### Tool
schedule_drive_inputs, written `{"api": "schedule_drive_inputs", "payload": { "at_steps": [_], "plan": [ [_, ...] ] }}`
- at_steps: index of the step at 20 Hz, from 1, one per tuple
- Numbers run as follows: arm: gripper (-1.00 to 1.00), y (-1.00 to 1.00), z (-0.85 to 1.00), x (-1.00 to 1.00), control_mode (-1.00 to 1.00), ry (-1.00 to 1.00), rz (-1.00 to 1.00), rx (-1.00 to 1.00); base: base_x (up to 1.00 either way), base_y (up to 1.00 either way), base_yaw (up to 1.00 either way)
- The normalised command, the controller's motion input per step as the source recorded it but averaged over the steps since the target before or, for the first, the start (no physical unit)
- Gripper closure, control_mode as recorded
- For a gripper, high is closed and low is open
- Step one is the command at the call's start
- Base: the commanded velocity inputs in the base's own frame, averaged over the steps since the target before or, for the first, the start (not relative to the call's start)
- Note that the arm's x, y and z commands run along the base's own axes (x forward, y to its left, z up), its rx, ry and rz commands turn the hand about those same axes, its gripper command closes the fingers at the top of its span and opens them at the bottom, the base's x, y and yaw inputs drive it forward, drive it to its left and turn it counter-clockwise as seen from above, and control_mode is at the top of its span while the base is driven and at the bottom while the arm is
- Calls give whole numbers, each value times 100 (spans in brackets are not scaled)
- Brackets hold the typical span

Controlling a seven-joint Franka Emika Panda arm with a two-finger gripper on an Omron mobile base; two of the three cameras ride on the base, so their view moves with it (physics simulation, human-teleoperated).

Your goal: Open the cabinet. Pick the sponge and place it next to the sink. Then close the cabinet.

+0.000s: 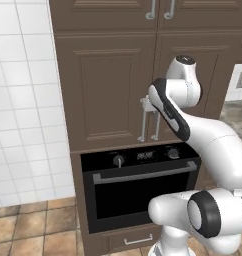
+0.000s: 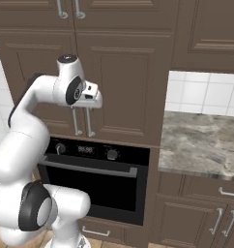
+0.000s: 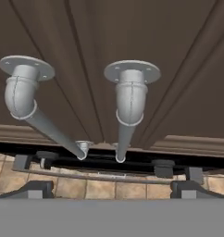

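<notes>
My two dark fingertips (image 3: 35, 187) stand wide apart with nothing between them, and my gripper (image 1: 147, 104) sits right at the top ends of the two long vertical silver bar handles (image 3: 125, 111), close to the wood; I cannot tell whether it touches them. Looking along my hand, the right-hand bar runs down between my fingertips and the left one (image 3: 33, 106) slants beside it. Both handles belong to the tall dark-brown wooden cabinet (image 1: 105, 85), whose two raised-panel doors are shut and meet in a seam between the bars. Just below the cabinet is the black oven with a silver bar handle (image 1: 143, 187). Off to my right, past the cabinet, lies a grey marbled stone counter (image 2: 198, 143) under white wall tiles (image 2: 203, 92).
</notes>
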Motion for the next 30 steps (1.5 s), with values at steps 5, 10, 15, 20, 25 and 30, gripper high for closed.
{"api": "schedule_drive_inputs", "payload": {
  "at_steps": [5, 10, 15, 20, 25, 30],
  "plan": [
    [-100, 0, 0, -7, -100, -33, 0, 0, 0, 0, 0],
    [-100, 0, 0, -7, -100, -25, 0, -4, 0, 0, 0],
    [-100, 0, 0, 1, -100, 1, 0, -1, 0, 0, 0],
    [-100, 0, 0, 3, -100, 16, -1, 0, 0, 0, 0],
    [-100, 0, -9, 0, -100, 27, -5, 0, 0, 0, 0],
    [-100, 0, -37, 0, -100, 2, -7, 0, 0, 0, 0]
  ]
}}
